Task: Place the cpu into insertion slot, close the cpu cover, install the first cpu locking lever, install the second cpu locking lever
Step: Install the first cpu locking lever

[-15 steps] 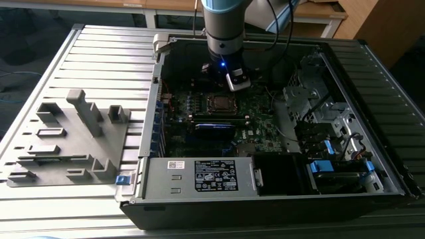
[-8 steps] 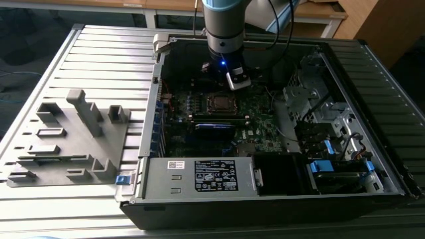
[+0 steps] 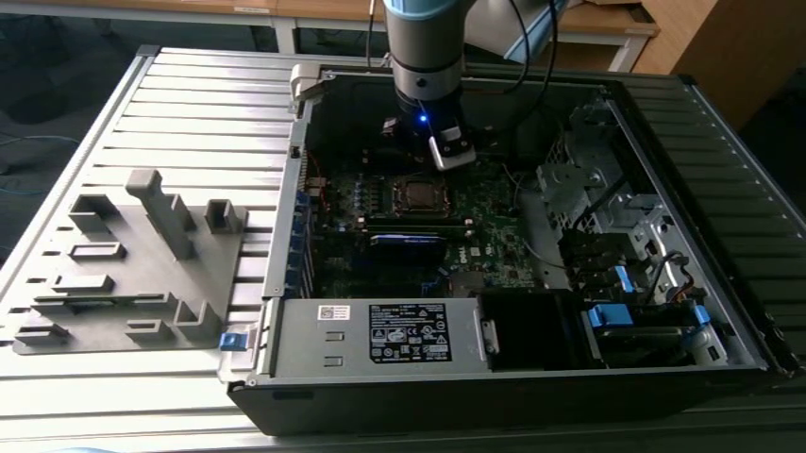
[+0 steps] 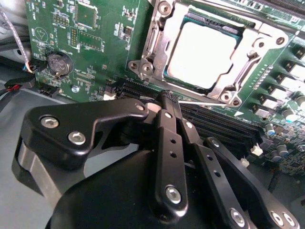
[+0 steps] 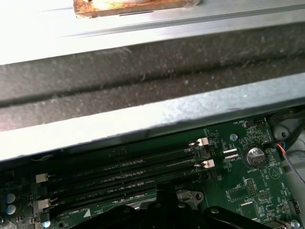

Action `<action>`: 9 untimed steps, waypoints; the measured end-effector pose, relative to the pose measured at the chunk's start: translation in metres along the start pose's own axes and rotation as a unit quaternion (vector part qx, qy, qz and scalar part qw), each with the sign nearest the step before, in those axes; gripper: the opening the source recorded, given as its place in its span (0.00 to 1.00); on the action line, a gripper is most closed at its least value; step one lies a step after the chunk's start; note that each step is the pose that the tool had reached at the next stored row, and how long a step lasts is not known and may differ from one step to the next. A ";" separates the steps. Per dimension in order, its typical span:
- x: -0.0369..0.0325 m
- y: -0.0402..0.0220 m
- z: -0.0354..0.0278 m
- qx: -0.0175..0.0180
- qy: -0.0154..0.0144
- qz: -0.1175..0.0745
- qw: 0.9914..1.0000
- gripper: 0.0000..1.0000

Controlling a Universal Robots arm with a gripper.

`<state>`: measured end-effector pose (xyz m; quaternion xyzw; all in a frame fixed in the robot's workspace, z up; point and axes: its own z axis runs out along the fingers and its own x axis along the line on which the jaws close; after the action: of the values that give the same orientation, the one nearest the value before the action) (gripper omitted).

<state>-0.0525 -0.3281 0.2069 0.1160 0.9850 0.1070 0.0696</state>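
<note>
Beneath the cpu cover (image 4: 159,45), the cpu (image 4: 202,53) lies flat.

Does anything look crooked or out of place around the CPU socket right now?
Nothing stands out. In the second wrist view the cpu sits flat and square, and the cpu cover lies down around it, not tilted.
</note>
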 end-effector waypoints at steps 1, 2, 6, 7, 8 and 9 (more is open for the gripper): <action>0.0000 0.0001 -0.0003 0.000 0.000 0.000 1.000 0.11; 0.0000 0.0003 -0.0004 0.000 0.000 0.001 1.000 0.11; 0.0000 0.0003 -0.0005 0.000 -0.001 0.003 1.000 0.11; 0.0000 0.0003 -0.0006 0.001 -0.001 0.005 1.000 0.11; 0.0001 0.0004 -0.0006 0.001 -0.002 0.008 1.000 0.11; 0.0003 0.0007 -0.0006 0.001 -0.002 0.010 1.000 0.11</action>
<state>-0.0528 -0.3275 0.2076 0.1267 0.9837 0.1062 0.0707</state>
